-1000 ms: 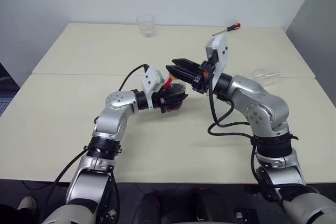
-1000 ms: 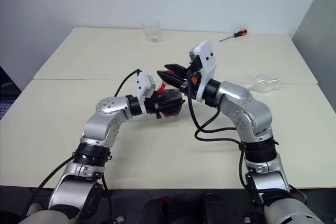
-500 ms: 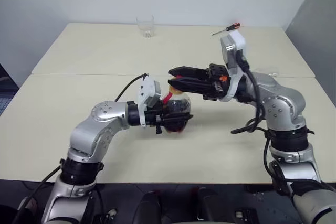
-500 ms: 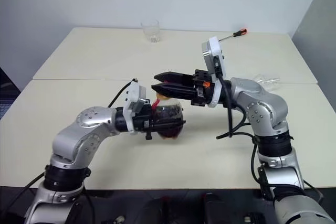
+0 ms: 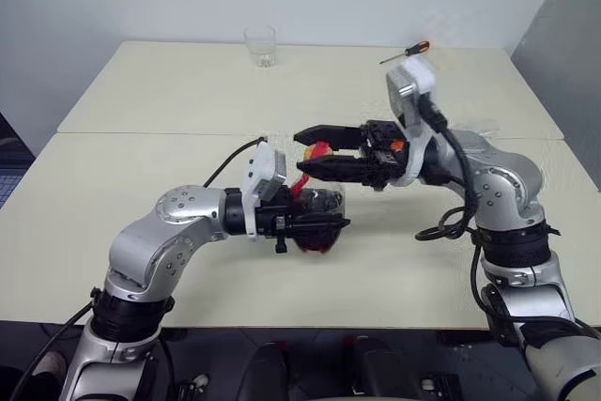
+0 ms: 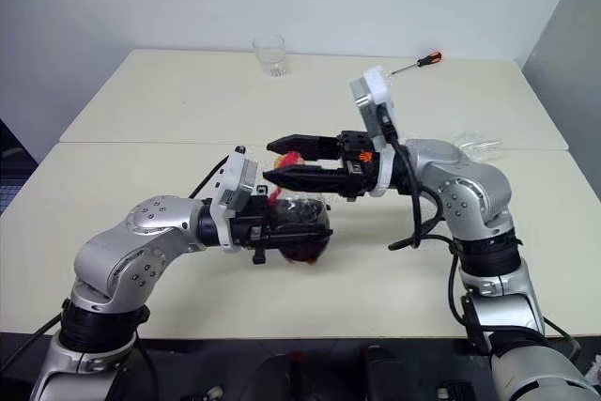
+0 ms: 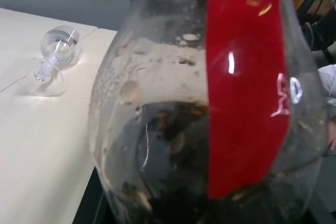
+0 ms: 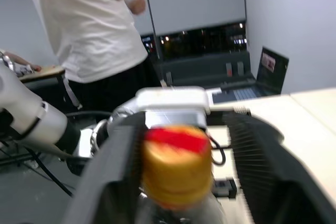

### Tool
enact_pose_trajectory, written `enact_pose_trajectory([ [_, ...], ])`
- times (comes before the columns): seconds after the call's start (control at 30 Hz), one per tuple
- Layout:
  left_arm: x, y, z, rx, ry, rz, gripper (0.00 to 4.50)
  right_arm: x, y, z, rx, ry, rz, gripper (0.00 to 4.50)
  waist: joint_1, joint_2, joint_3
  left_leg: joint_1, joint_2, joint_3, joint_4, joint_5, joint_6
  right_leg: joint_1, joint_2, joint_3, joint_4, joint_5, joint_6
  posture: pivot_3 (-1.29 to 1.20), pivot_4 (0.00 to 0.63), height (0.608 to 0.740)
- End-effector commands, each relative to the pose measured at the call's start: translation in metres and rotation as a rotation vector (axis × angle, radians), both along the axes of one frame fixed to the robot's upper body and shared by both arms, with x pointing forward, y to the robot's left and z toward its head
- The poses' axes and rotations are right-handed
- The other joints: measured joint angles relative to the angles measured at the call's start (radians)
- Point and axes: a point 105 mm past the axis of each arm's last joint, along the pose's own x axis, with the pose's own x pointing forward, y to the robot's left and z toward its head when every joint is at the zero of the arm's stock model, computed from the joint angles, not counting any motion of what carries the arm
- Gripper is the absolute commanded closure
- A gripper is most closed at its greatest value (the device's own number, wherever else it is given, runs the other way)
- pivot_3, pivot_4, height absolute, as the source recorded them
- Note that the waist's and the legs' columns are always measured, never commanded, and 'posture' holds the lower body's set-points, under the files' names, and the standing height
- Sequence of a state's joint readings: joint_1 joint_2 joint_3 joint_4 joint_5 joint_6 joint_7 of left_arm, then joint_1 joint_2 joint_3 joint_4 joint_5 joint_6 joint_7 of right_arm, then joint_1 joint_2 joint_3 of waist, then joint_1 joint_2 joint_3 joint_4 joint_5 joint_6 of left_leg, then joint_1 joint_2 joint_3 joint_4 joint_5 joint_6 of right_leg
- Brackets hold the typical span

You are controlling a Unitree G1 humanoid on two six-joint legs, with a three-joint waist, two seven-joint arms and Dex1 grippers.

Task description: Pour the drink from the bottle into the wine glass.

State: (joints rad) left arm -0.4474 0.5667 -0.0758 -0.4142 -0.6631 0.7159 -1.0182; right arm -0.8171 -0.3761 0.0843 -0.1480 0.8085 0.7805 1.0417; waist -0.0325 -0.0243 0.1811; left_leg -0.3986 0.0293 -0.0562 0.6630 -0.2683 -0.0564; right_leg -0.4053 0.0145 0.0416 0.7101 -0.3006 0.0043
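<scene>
Plenty of bare cream table [image 5: 141, 100] spreads around the arms, right out to its edges; a tumbler [image 5: 260, 46] and a screwdriver [image 5: 406, 52] sit near the far edge. Well off to the right, the wine glass [image 6: 474, 146] lies on its side, clear and thin-stemmed. Above the table's middle, the left gripper [image 5: 315, 223] reaches level toward the right, clenched on the round, clear plastic bottle [image 5: 317, 208], dark drink [image 7: 168, 182] in its belly. From the right, the right gripper [image 5: 313, 149] reaches level, black fingers [image 8: 107, 177] parted either side of the yellow-and-red cap [image 8: 176, 163].
</scene>
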Motion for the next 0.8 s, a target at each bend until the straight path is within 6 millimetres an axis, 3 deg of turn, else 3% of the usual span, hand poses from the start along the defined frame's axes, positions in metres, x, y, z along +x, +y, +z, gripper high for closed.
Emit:
enact_pose_trajectory([
  [0.03, -0.014, -0.008, 0.023, -0.046, -0.100, -0.075, 2.53, 0.004, -0.003, 0.000, -0.014, -0.025, -0.054, 0.59, 0.000, 0.000, 0.000, 0.000, 0.000, 0.000, 0.000, 0.000, 0.000, 0.000, 0.000, 0.000, 0.000, 0.000, 0.000, 0.00, 0.150, 0.740],
  [0.1, -0.013, -0.008, 0.022, -0.056, -0.086, -0.058, 2.53, 0.005, -0.006, 0.002, -0.007, -0.025, -0.078, 0.03, 0.000, 0.000, 0.000, 0.000, 0.000, 0.000, 0.000, 0.000, 0.000, 0.000, 0.000, 0.000, 0.000, 0.000, 0.000, 0.00, 0.150, 0.740],
  [0.17, -0.012, -0.007, 0.021, -0.063, -0.069, -0.040, 2.53, 0.006, -0.008, 0.004, -0.001, -0.027, -0.101, 0.03, 0.000, 0.000, 0.000, 0.000, 0.000, 0.000, 0.000, 0.000, 0.000, 0.000, 0.000, 0.000, 0.000, 0.000, 0.000, 0.00, 0.150, 0.740],
  [0.47, 0.037, 0.009, 0.007, -0.052, -0.015, 0.228, 2.53, 0.002, -0.008, 0.015, 0.066, -0.047, -0.220, 0.03, 0.000, 0.000, 0.000, 0.000, 0.000, 0.000, 0.000, 0.000, 0.000, 0.000, 0.000, 0.000, 0.000, 0.000, 0.000, 0.00, 0.150, 0.740],
  [0.63, 0.045, 0.009, 0.003, -0.027, -0.034, 0.237, 2.53, 0.001, -0.002, 0.019, 0.073, -0.065, -0.250, 0.03, 0.000, 0.000, 0.000, 0.000, 0.000, 0.000, 0.000, 0.000, 0.000, 0.000, 0.000, 0.000, -0.001, 0.000, 0.000, 0.00, 0.150, 0.740],
  [0.8, 0.047, 0.007, -0.002, -0.016, -0.041, 0.231, 2.53, 0.016, 0.002, 0.021, 0.076, -0.092, -0.361, 0.03, 0.000, 0.000, 0.000, 0.000, 0.000, 0.001, 0.000, 0.000, 0.000, 0.000, 0.000, 0.000, -0.001, 0.000, 0.000, 0.00, 0.150, 0.740],
])
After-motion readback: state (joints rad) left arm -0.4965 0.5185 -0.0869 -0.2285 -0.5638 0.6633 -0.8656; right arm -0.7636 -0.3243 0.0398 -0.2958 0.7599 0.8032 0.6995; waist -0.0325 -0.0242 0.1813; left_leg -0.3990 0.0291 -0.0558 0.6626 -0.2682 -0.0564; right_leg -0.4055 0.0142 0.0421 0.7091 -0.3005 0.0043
